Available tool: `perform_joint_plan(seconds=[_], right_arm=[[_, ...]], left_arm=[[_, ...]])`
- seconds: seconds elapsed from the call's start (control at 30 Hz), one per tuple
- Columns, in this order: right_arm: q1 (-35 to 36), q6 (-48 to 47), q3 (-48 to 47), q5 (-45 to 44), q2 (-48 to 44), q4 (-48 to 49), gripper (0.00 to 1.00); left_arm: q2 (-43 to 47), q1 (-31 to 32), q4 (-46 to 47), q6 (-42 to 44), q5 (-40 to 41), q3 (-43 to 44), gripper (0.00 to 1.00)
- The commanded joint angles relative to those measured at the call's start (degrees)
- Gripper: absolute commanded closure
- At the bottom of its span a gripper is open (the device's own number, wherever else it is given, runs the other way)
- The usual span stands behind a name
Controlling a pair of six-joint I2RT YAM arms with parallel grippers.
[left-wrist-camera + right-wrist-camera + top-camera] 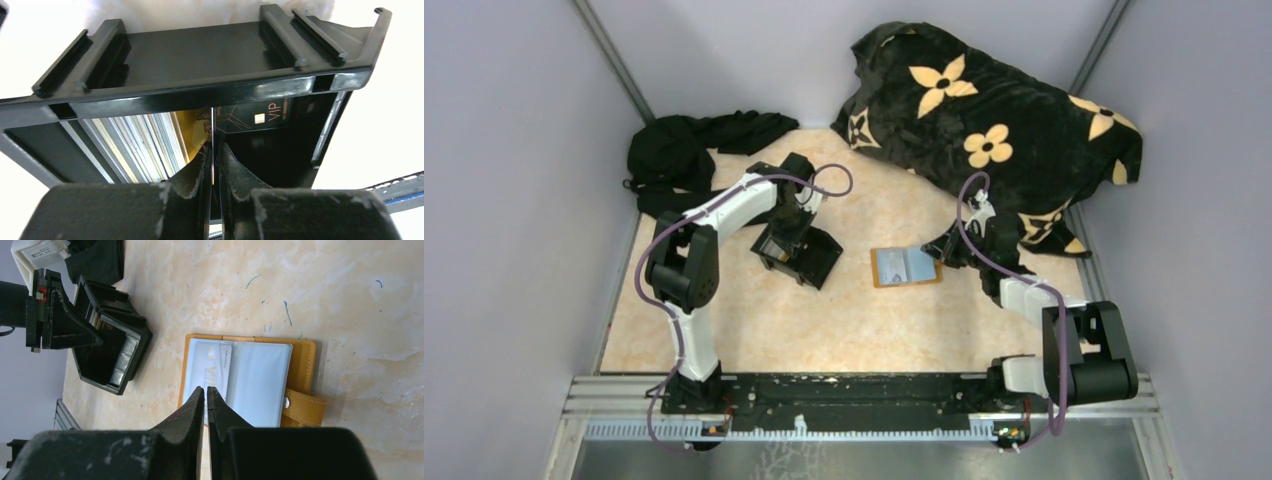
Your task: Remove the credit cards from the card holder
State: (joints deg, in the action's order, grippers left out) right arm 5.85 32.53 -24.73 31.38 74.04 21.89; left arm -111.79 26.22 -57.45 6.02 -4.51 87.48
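Overhead, the open card holder [906, 267] lies mid-table, right of the black box [824, 257]. Left wrist: the left gripper [213, 148] straddles an edge-on card [212, 120] inside that box; pinching or not, I cannot tell. Right wrist: the right gripper [206, 390], clenched empty, points at the holder's white card [212, 365].

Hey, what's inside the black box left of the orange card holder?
Inside the black box: silvery striped cards, a gold card and a black card marked VIP. The left end effector hides their lower parts and the box floor.
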Motion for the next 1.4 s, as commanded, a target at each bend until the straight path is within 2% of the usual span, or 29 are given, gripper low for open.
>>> perform_joint_plan(seconds=[0.0,0.27,0.47,0.9,1.07,1.13,1.2,1.27,1.37], right_arm=[[-0.3,-0.6,0.3,1.0,0.3,4.0,0.93],[-0.2,-0.6,0.6,1.3,0.1,4.4,0.94],[-0.3,-0.7,0.7,0.9,-0.2,4.2,0.94],[-0.3,-0.6,0.6,1.6,0.3,4.5,0.94],[-0.2,-0.9,0.3,1.8,0.0,4.0,0.92],[-0.2,-1.2,-0.3,2.0,-0.4,3.4,0.84],[0.0,-2.0,-1.2,2.2,-0.3,2.0,0.76],[1.2,-3.4,-2.8,1.6,0.1,-0.4,0.70],[5.8,-7.2,-5.8,-2.7,0.3,-5.9,0.65]], left_arm=[[0.1,-0.2,-0.3,-1.0,4.0,0.2,0.85],[1.7,-0.3,-0.5,-2.1,7.1,0.7,0.81],[3.4,-0.2,-0.5,-2.8,9.1,1.5,0.70],[7.4,-0.3,0.2,-4.3,13.3,4.5,0.70],[13.6,-0.1,4.3,-5.2,16.5,5.3,0.71],[18.3,0.2,9.2,-5.6,14.1,4.1,0.71],[24.4,0.5,18.6,-6.6,6.8,0.3,0.73],[30.7,0.6,28.7,-10.4,-3.6,-5.5,0.84],[35.8,0.9,47.2,-19.3,-17.3,-16.2,0.76]])
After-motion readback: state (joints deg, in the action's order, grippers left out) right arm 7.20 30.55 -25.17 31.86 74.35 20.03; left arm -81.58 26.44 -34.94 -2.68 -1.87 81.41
